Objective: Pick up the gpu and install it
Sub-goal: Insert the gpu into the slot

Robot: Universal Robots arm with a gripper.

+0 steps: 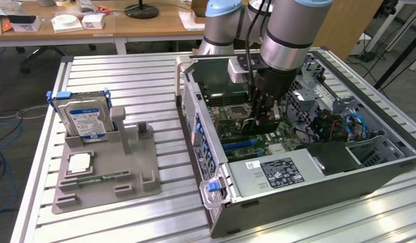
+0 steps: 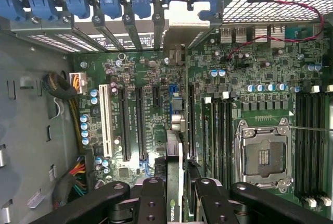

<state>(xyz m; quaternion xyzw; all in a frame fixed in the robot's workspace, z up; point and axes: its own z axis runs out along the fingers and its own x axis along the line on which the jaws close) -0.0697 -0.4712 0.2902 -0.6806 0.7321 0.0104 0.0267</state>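
Your gripper (image 2: 176,203) is closed on the gpu (image 2: 175,130), pinching its upper edge between the black fingers (image 2: 152,203) inside the open computer case (image 1: 215,152). In the wrist view you see the card edge-on: a thin dark board with a green logo patch near your fingers and a pale metal bracket (image 2: 183,18) at its far end, up against the row of blue slot clips (image 2: 112,5) on the case's rear wall. The card stands upright over the motherboard (image 2: 250,78), running along the long expansion slots; whether its edge is already seated you cannot tell. To one side of it lie the black slots and the white slot (image 2: 105,120); to the other, the memory slots and the bare CPU socket (image 2: 263,156), all close by, so room sideways is tight. In the exterior view the arm (image 1: 289,35) reaches straight down into the case, with the power supply (image 1: 275,174) nearer the camera and the drive cage (image 1: 316,101) toward the exterior view's right. Well apart, at the exterior view's left, the grey parts holder (image 1: 106,177) carries the hard drive (image 1: 86,119), upright on the slatted table (image 1: 126,76).
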